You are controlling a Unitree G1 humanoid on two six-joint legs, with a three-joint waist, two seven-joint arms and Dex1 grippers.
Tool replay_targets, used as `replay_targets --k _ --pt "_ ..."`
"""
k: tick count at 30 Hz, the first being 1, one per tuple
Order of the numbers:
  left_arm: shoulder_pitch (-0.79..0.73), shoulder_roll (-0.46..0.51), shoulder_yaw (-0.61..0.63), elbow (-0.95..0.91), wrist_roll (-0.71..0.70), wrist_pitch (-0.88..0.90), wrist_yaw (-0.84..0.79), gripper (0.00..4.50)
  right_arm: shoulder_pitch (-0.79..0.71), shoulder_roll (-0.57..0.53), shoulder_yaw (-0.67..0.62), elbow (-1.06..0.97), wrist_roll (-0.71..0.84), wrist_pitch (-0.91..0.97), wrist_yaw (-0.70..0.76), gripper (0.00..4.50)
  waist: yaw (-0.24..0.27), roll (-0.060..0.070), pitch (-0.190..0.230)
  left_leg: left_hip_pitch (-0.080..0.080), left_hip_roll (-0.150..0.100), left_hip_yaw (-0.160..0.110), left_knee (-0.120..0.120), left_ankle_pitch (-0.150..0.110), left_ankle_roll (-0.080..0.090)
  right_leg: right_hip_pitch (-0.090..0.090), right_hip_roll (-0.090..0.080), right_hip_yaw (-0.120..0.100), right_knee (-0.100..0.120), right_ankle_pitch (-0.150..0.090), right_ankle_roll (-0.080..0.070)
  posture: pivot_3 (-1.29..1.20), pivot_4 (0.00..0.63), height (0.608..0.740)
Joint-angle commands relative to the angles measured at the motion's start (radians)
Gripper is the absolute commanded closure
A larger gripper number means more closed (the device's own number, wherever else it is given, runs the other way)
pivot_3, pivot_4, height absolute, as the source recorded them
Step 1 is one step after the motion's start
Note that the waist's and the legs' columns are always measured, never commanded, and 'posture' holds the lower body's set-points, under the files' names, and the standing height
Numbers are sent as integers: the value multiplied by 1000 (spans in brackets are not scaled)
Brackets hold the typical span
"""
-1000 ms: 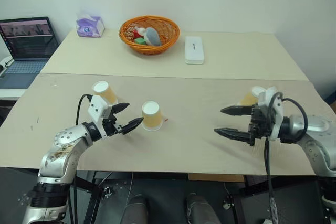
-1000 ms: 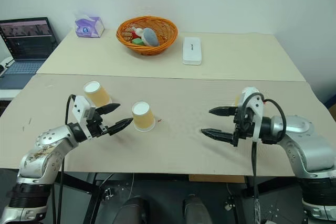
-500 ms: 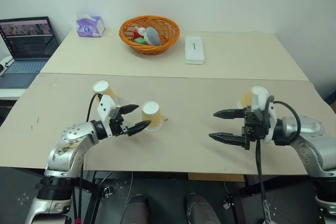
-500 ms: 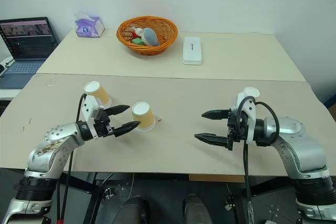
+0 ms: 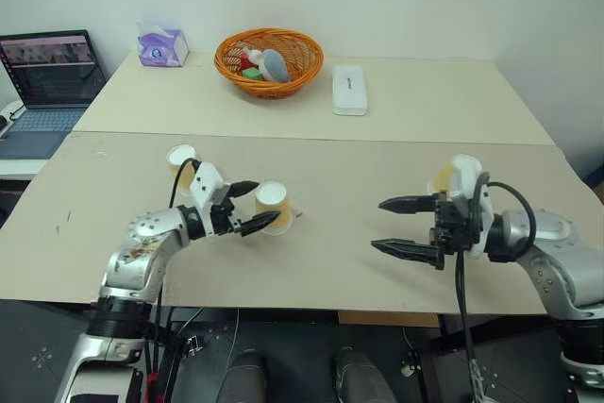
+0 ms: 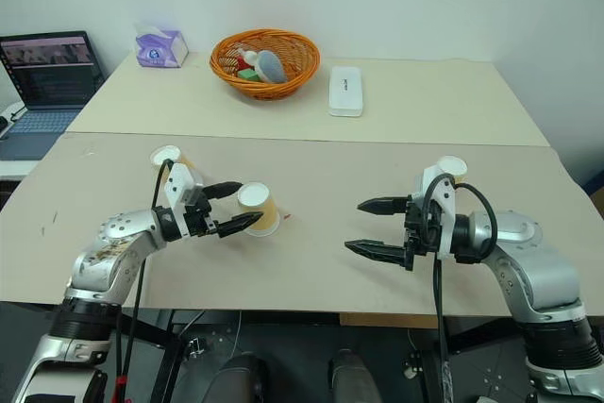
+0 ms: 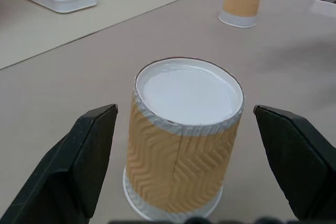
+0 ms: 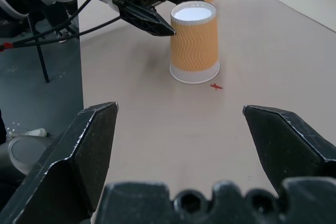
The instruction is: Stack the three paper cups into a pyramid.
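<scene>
Left eye view: left gripper, jaws wide, has advanced to straddle the middle cup, ready to grasp; right gripper hangs wide, empty.

Colours and patterns
Paper cups: tan-orange zigzag ribbing, white bottoms. Table: beige. Basket: orange weave. Tissue pack: purple. End effector fingers: black.
</scene>
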Motion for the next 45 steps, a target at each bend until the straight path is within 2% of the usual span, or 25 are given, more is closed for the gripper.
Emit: replay_targets --k 1,7,10,12,15,21,26,32,38,45 --pt "-20 -8 -2 -2 7 -26 -8 72 -15 1 -12 -26 6 -18 -6 0 0 0 0 0 0 0 0 0 0 0 0 0 0 0 0 0 150 675" --pt "-27 -25 8 20 4 -18 1 72 -14 -1 -22 -19 5 -23 -11 0 1 0 0 0 0 0 0 0 0 0 0 0 0 0 0 0 150 675" --pt "-43 -37 26 45 6 -17 29 798 -13 1 -21 -22 6 -22 -14 0 1 0 0 0 0 0 0 0 0 0 0 0 0 0 0 0 150 675" --pt "-48 -40 30 51 10 -21 39 1538 -13 3 -19 -23 5 -22 -15 0 1 0 0 0 0 0 0 0 0 0 0 0 0 0 0 0 150 675" --pt "-56 -49 27 52 28 -37 64 2311 -13 5 -14 -23 5 -22 -15 0 0 0 0 0 0 0 0 0 0 0 0 0 0 0 0 0 150 675" --pt "-147 -109 70 93 -2 -21 133 2311 -25 10 -6 -15 1 -24 -12 0 4 -1 0 0 0 0 1 0 0 0 0 0 0 0 0 0 150 675" --pt "-245 -142 72 146 -50 28 90 2311 -36 14 -2 -10 0 -22 -15 0 5 -1 0 -1 -1 -1 1 0 0 0 0 0 0 0 0 0 150 675" --pt "-361 -171 10 248 -62 79 -39 2311 -33 18 1 -20 -1 -21 -25 0 3 -1 0 -1 -1 -1 1 0 0 0 0 -1 0 0 0 0 150 675" --pt "-418 -193 -88 345 10 9 -164 2311 5 11 -25 -55 12 -16 -44 0 2 -1 0 -1 -1 -1 1 0 0 0 0 -1 0 0 0 0 150 675" --pt "-442 -248 -152 424 64 -54 -233 2311 30 8 -48 -78 21 -14 -67 0 1 -1 1 -1 -1 -1 1 0 0 0 0 0 0 0 0 0 150 675"
